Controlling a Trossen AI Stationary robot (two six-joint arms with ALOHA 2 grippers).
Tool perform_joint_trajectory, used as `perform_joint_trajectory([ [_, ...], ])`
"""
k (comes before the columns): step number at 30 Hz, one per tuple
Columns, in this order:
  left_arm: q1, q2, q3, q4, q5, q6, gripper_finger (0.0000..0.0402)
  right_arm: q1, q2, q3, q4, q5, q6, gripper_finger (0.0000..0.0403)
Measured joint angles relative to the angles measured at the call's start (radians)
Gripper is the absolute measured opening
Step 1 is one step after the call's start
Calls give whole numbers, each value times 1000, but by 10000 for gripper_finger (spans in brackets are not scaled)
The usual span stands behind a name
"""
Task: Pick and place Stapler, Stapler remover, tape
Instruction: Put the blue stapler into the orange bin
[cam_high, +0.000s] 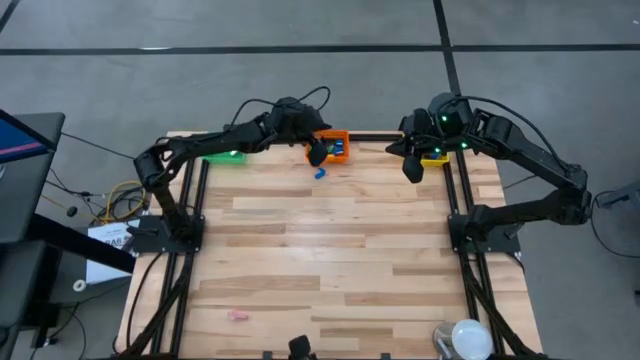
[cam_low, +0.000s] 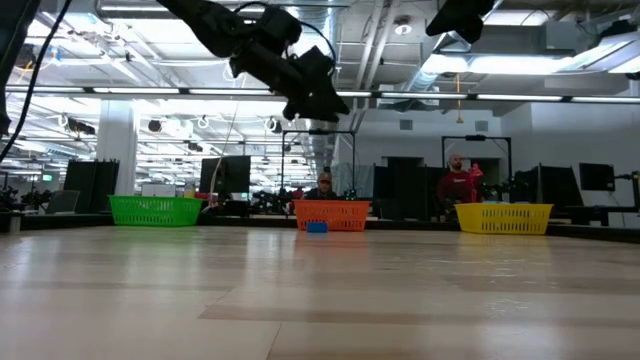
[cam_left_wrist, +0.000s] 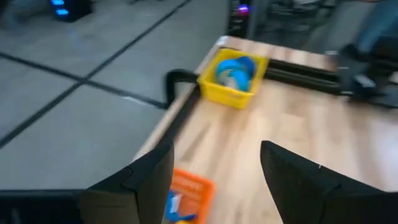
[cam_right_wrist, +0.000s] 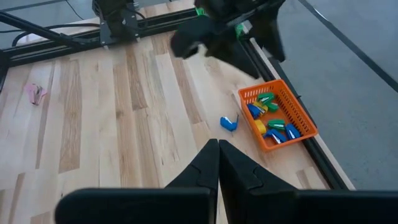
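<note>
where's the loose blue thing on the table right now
In the high view the small blue item lies on the wood at the table's far edge, beside the orange bin, apart from it.

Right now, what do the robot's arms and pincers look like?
Both arms are dark, almost black, built from jointed tube-like sections with black cables looping along them. The right arm shows small green lights near the wrist. Each ends in a pincer with two flat, dark, wedge-shaped fingers: the left pincer and the right pincer.

Blue tape rolls lie in the yellow bin.
</note>
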Motion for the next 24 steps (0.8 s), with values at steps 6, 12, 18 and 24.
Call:
perform_joint_trajectory([
  [6, -25, -6, -3, -6, 112, 1, 225, 0, 0, 0, 0, 0, 0, 0],
  [12, -46, -6, -32, -89, 113, 82, 225, 0, 0, 0, 0, 0, 0, 0],
  [18, -54, -5, -104, -121, 89, 149, 218, 0, 0, 0, 0, 0, 0, 0],
  [24, -54, -5, -195, -119, 86, 200, 214, 1, 0, 0, 0, 0, -24, 0],
])
